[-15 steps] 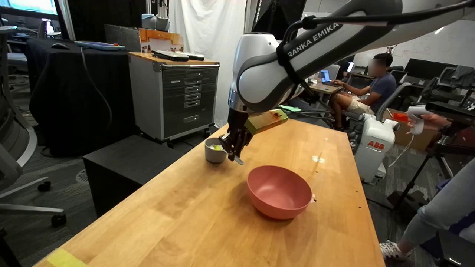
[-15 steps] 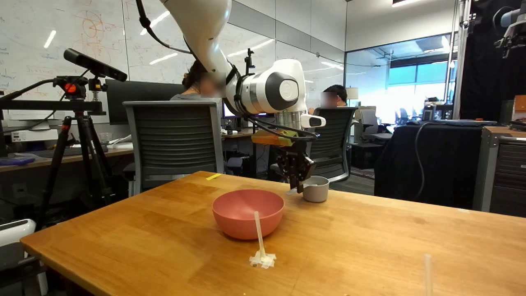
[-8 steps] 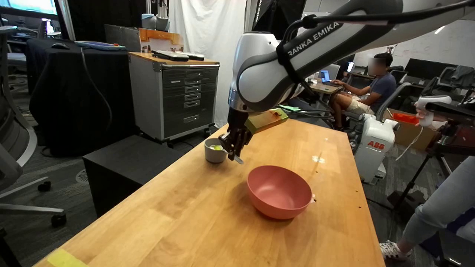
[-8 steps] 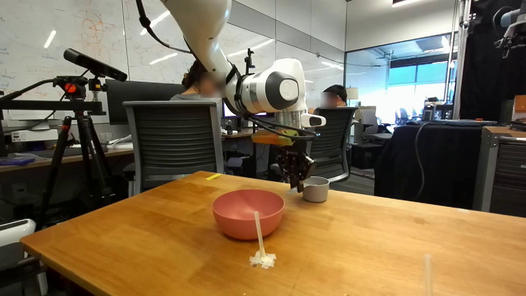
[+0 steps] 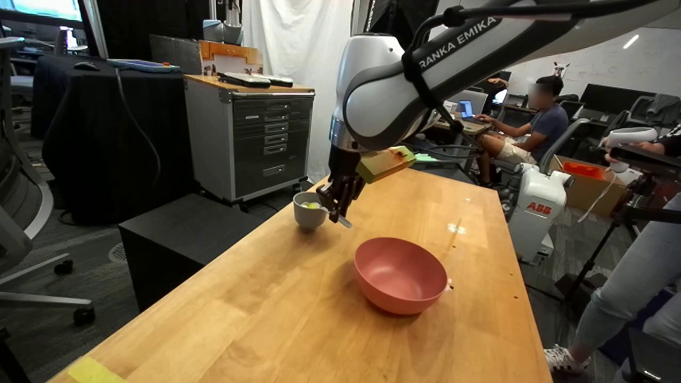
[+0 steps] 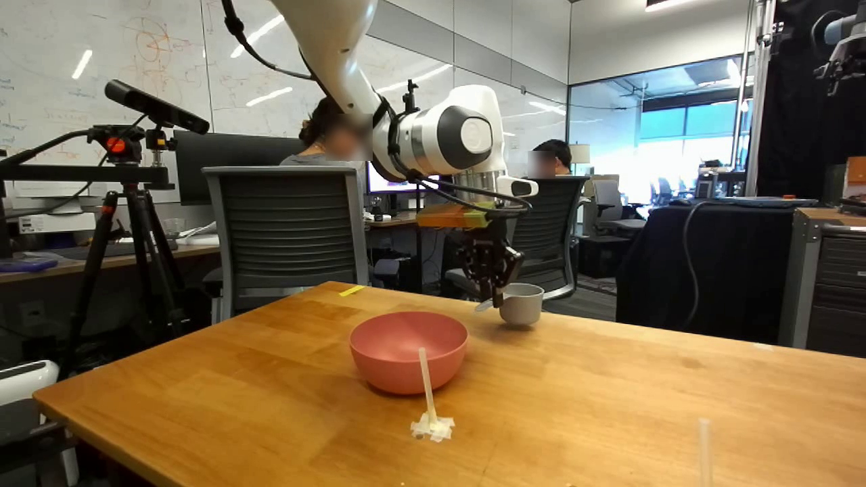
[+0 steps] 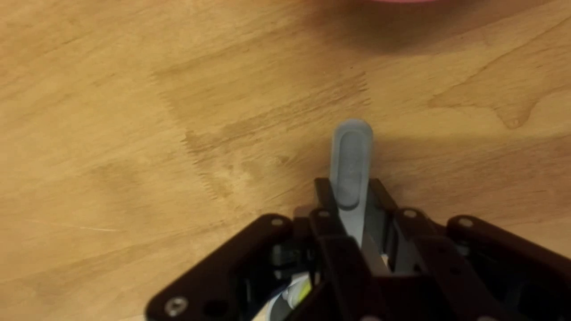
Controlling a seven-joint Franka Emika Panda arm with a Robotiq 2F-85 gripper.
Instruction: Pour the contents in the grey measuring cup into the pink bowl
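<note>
One wooden table point(image 5: 255, 298) has its near part cut off in both exterior views. Over it reaches the Franka arm point(image 5: 380, 101), cropped at the top, a little higher than half a second ago. The pink bowl point(image 5: 400, 274) stands on the table where it stood then; the wrist view catches just a sliver of it at the upper edge. The grey measuring cup point(image 5: 308, 218), resting on the table before, now hangs slightly above it, roughly upright, near the bowl but apart from it; in the wrist view it is mostly hidden. The black fingers point(image 7: 324, 195) pinch the cup's handle point(image 7: 351, 162) from both sides, its tip poking out past them. Inside the cup lie small yellow and whitish pieces point(image 5: 310, 205), too blurred to count.
</note>
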